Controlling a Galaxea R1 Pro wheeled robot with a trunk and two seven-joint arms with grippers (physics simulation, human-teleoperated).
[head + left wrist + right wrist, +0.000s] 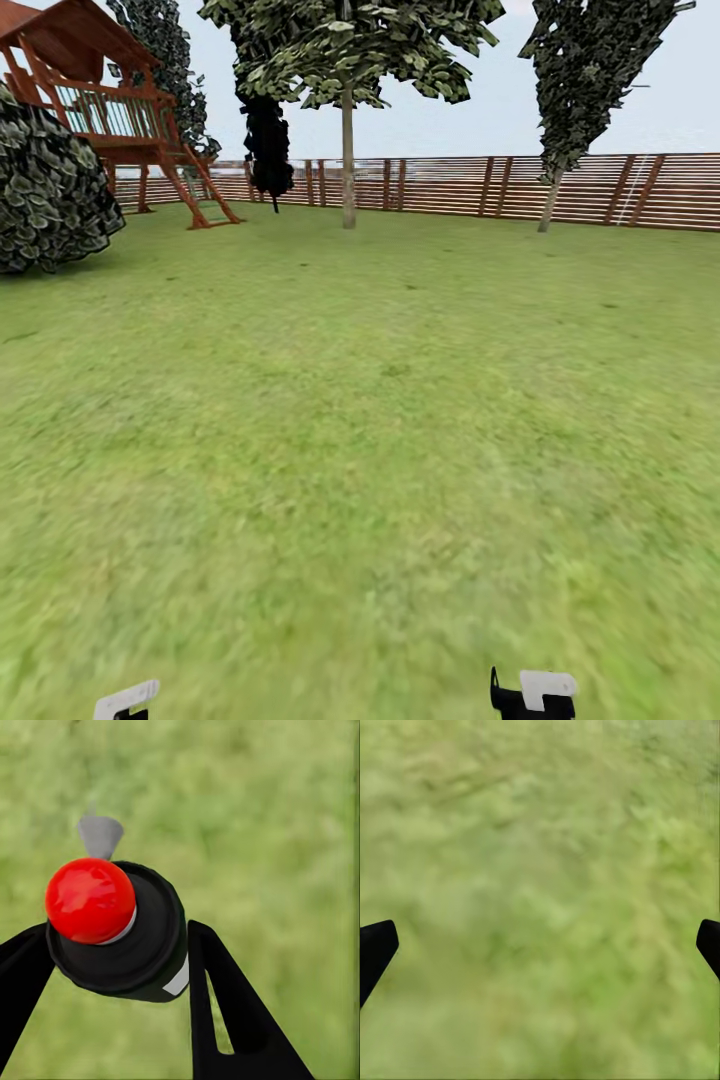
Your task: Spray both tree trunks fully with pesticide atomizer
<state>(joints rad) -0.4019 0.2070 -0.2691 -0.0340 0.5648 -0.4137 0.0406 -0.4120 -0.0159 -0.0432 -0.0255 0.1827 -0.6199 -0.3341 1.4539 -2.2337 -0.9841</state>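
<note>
Stretching across the head view, the lawn (380, 420) runs back to a reddish-brown slatted fence (560, 190). A tree (348, 60) with a bare pale trunk (348, 160) stands before the fence, a dark columnar tree (590, 70) to its left, a wooden play tower (110, 110) and a leafy bush (50, 190) far left. In the left wrist view the left gripper (120, 952) is clamped on the pesticide atomizer (120, 926), its red top and grey nozzle toward the camera. The right gripper (540, 949) hangs over grass, fingers (375, 949) wide apart and holding nothing.
</note>
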